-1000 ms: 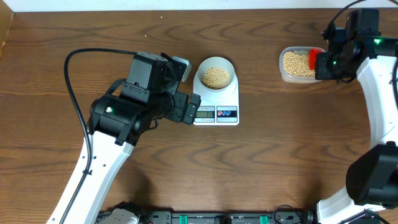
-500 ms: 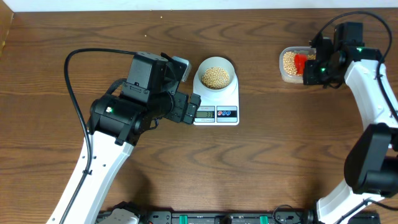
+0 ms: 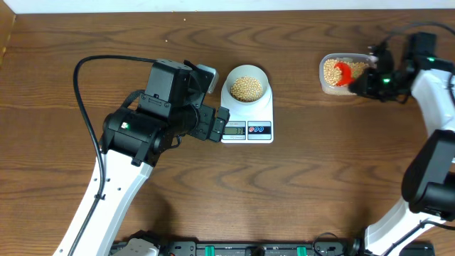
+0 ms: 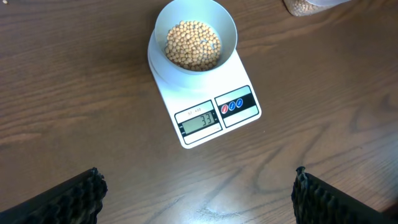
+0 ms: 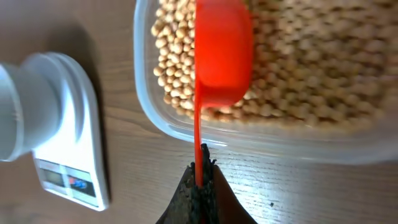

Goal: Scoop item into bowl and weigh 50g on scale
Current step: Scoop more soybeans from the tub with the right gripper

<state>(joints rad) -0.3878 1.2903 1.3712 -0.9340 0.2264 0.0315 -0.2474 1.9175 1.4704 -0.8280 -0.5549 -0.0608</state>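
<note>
Right gripper [image 5: 200,180], clamped on the thin handle of the stiff red scoop [image 5: 221,56], held it in loose, probably roll-prone soybeans [image 5: 311,62] in the tub [image 5: 146,106] at 2 o'clock; left gripper [image 4: 199,199] stood open.

A dark brown wood-grain table [image 3: 306,192] is filling the overhead view. A pale strip [image 3: 213,5] is running beyond the table's far edge. A tan board [image 3: 6,35] is showing at its far-left corner.

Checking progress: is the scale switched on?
On. The scale has digits showing on its display, seemingly 33, with the bowl of beans on it.
</note>
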